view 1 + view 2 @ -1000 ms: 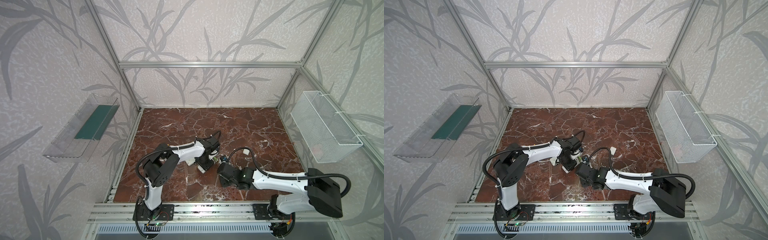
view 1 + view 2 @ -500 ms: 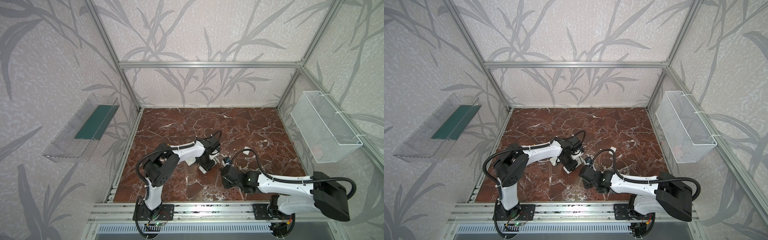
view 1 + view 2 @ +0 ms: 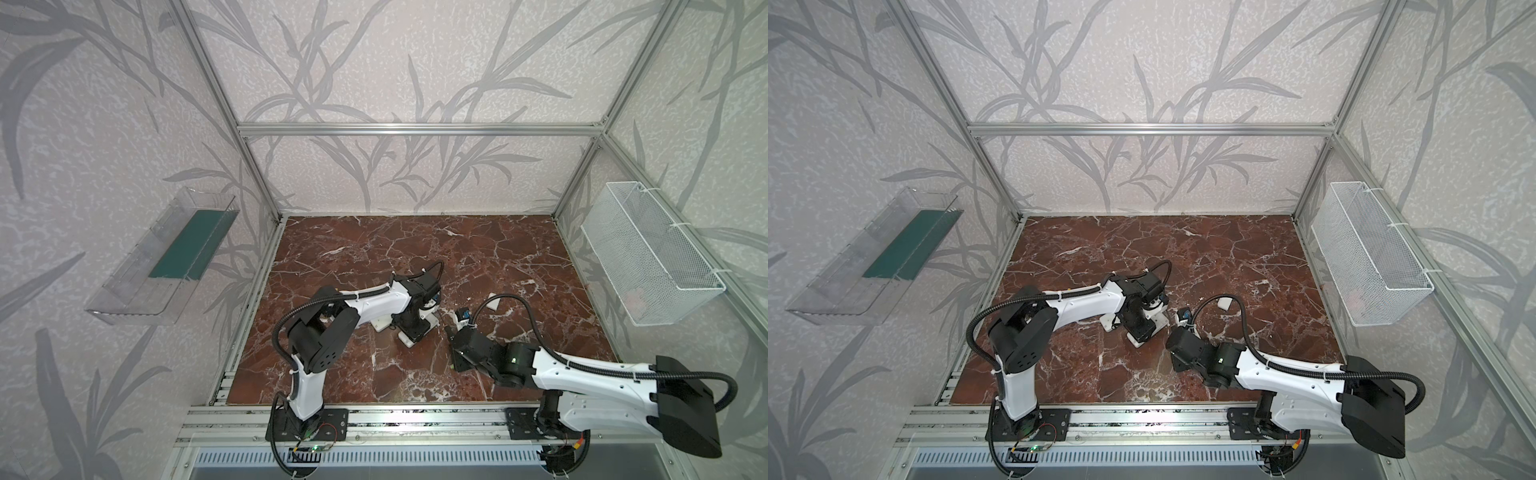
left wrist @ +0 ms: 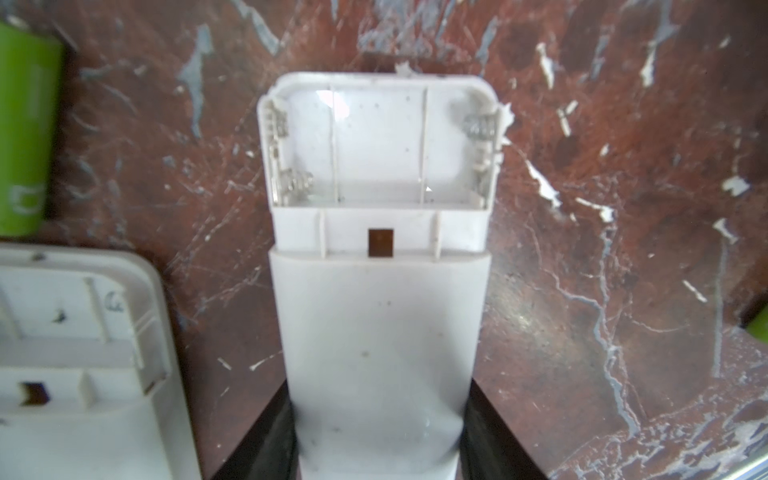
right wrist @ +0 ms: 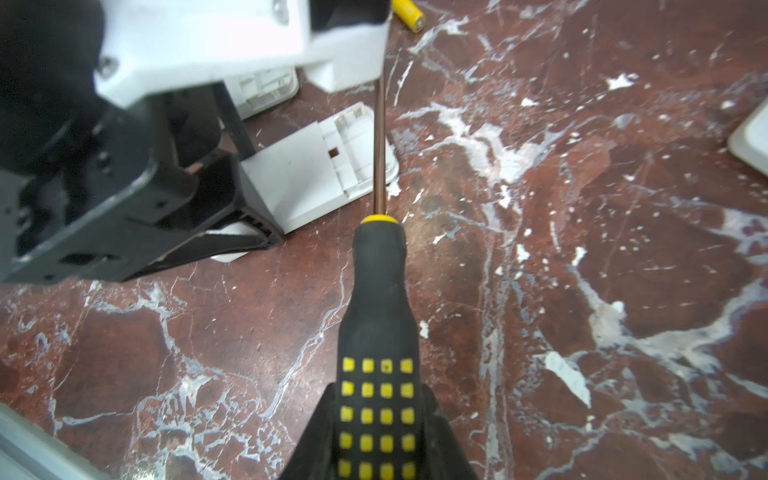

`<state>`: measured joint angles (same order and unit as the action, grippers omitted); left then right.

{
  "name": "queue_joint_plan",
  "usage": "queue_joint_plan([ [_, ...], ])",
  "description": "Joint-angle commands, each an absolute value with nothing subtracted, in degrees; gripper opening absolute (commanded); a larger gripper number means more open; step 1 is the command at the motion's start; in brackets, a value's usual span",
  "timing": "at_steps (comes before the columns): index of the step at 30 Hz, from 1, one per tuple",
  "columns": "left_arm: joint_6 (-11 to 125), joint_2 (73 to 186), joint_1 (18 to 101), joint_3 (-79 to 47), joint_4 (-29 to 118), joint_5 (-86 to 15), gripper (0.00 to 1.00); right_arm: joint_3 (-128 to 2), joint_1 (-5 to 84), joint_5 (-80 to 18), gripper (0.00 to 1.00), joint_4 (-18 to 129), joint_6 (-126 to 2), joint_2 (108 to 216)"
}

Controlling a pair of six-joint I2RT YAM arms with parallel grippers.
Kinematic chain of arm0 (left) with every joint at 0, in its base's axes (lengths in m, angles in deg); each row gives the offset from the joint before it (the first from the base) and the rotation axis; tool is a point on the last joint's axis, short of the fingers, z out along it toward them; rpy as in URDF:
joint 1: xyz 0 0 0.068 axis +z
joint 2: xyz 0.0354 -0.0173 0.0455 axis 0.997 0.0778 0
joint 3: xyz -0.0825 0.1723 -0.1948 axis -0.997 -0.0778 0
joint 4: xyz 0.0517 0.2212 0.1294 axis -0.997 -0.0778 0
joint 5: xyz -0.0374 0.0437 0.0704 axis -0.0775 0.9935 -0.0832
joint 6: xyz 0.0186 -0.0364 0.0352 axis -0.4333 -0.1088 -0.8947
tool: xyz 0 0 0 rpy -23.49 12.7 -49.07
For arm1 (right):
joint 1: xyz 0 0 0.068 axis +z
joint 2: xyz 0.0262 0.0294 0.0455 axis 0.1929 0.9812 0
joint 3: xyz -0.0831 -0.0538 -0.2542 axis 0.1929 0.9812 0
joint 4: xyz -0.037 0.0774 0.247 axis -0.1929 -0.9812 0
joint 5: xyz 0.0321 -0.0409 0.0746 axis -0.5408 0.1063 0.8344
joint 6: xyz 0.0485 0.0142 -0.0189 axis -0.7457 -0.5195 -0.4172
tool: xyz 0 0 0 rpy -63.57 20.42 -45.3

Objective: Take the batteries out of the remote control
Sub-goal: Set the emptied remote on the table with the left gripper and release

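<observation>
now both grippers full, remote bay empty
left gripper is clamped on the white remote's body, open bay facing up, springs bare. right gripper squeezes the screwdriver by its black-and-yellow handle, shaft passing the remote's open end. a green battery lies on the marble just beside the remote, not touching; a yellow battery lies past the left arm.

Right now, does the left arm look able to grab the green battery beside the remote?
Probably not yet: the left gripper has its fingers clamped on the remote, though the green battery lies uncovered nearby.
</observation>
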<state>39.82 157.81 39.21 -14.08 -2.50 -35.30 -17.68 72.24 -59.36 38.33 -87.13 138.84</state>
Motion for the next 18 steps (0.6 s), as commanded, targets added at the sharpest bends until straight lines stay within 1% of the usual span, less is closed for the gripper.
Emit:
queue_joint_plan([
  [1, 38.8, 155.3, 39.4, -13.3, -2.3, -35.9, 0.55, -14.9, 68.4, -60.1, 0.0, 38.5, -85.2, 137.8],
  [6, 38.1, 150.9, 40.0, -11.6, -1.3, -36.3, 0.6, -12.2, 64.1, -55.7, 0.0, 45.0, -82.7, 140.2],
  [10, 37.8, 148.8, 41.0, -11.0, -0.7, -37.2, 0.63, -11.9, 63.1, -53.7, 0.0, 49.4, -81.2, 143.8],
  [12, 37.8, 148.3, 41.7, -10.9, -0.8, -36.9, 0.74, -12.2, 62.7, -53.2, 0.0, 50.6, -81.0, 146.1],
  [13, 37.8, 148.2, 42.0, -10.8, -1.0, -36.5, 0.77, -12.4, 62.5, -53.2, 0.0, 50.8, -81.0, 147.1],
  [15, 38.2, 147.9, 42.8, -11.0, -1.2, -35.9, 0.8, -12.8, 61.7, -53.3, 0.0, 51.1, -81.0, 148.8],
  [18, 39.3, 146.2, 44.3, -12.1, -0.2, -35.1, 0.8, -13.1, 60.3, -53.3, 0.0, 51.8, -78.5, 150.4],
])
